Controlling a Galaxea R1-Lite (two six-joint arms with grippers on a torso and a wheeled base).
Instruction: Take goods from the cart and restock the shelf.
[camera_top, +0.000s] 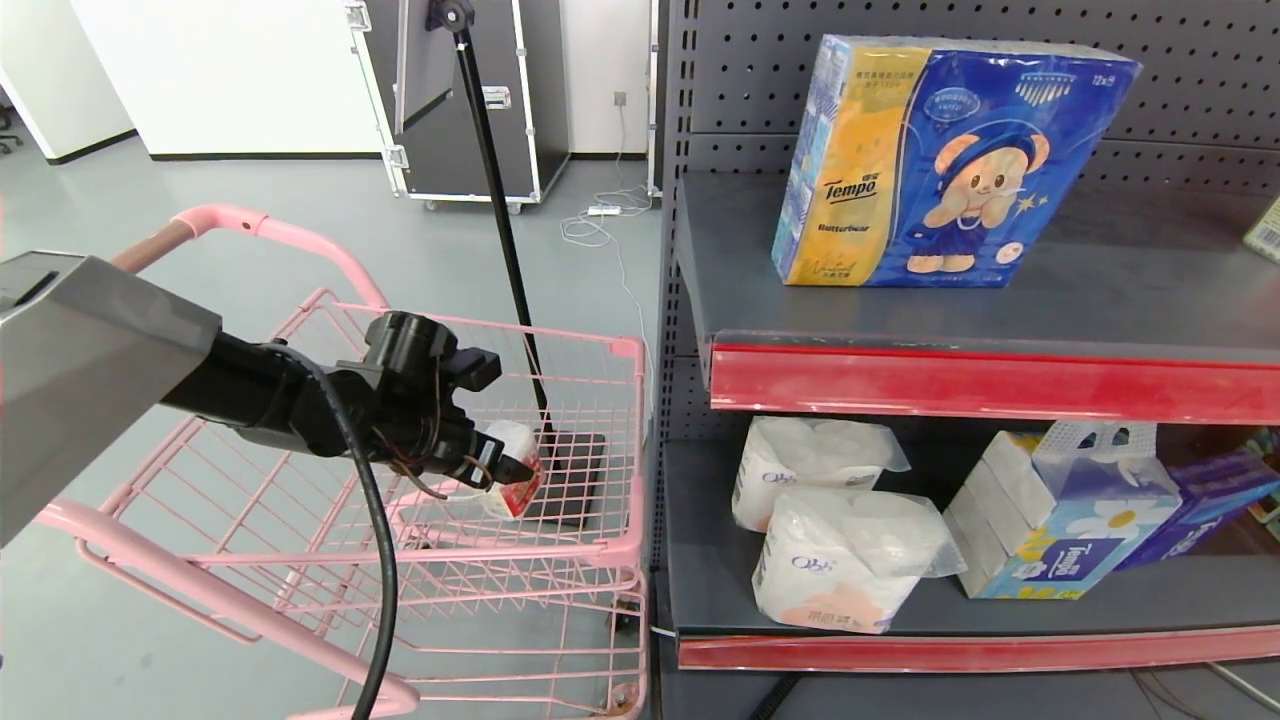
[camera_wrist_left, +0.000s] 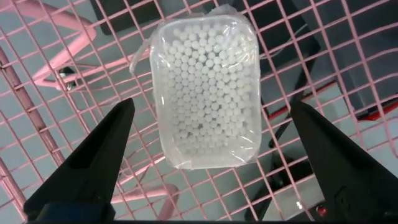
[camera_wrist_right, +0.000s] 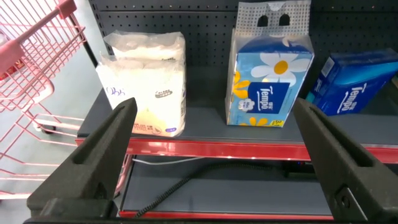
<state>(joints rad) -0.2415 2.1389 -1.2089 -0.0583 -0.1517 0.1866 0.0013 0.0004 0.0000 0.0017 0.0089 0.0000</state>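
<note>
Beside the grey metal shelf, on a grey floor, a clear plastic tub of white cotton swabs is lying flat on the mesh of the pink wire shopping cart. The left gripper is hanging over it, fingers spread and flanking its long sides, the tub's long axis running crosswise to their closing line. The right gripper, also spread, is facing the lower shelf, well apart.

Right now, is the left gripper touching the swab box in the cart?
Apart. Left wrist view: left gripper straddles the swab box, cart mesh showing between it and each finger.
</note>
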